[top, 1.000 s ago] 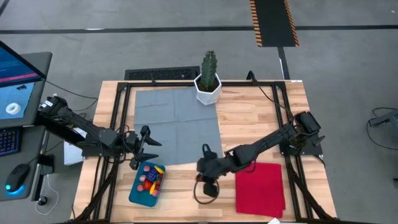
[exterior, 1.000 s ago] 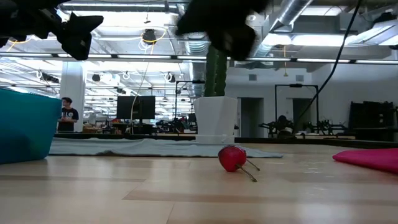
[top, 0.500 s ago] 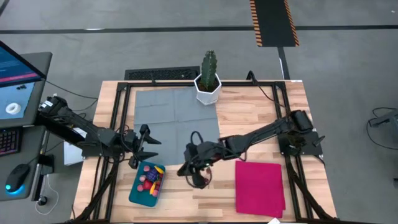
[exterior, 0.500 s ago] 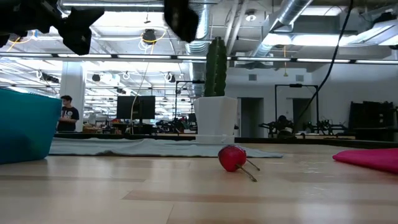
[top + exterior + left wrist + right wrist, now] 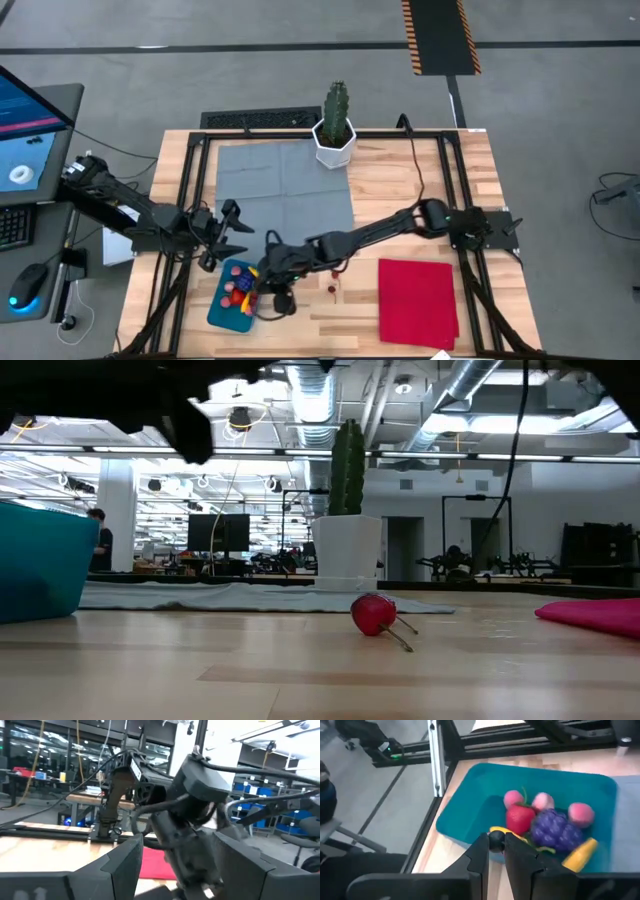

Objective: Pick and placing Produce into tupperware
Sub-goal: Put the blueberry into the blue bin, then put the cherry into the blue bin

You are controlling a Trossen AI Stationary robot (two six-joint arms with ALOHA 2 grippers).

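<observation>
The teal tupperware [image 5: 220, 312] sits near the table's near left corner and holds pink, red, yellow and purple produce [image 5: 555, 830]. My right gripper [image 5: 272, 296] hovers over the tupperware's right side, shut on a small dark cherry [image 5: 496, 840]. A red cherry [image 5: 332, 288] with stems lies on the bare wood to the right of it, also seen in the low view as the red cherry [image 5: 374, 614]. My left gripper [image 5: 238, 232] waits open just beyond the tupperware's far end. My right gripper pinches the dark cherry [image 5: 496, 840] between its two fingertips [image 5: 481, 851]. It is lifted clear, above the tupperware's rim [image 5: 465, 837] beside the yellow piece. The fingers come from the table's right, slanting down.
A red cloth [image 5: 418, 300] lies near the near right corner. A grey mat [image 5: 285, 195] covers the far left part, with a cactus in a white pot [image 5: 335, 128] at the far edge. Bare wood shows between tupperware and cloth. The right arm stretches across the table's middle.
My right gripper has swept toward the table's left, from beside the red cloth to over the tupperware. The red cherry has stayed in place on the wood.
</observation>
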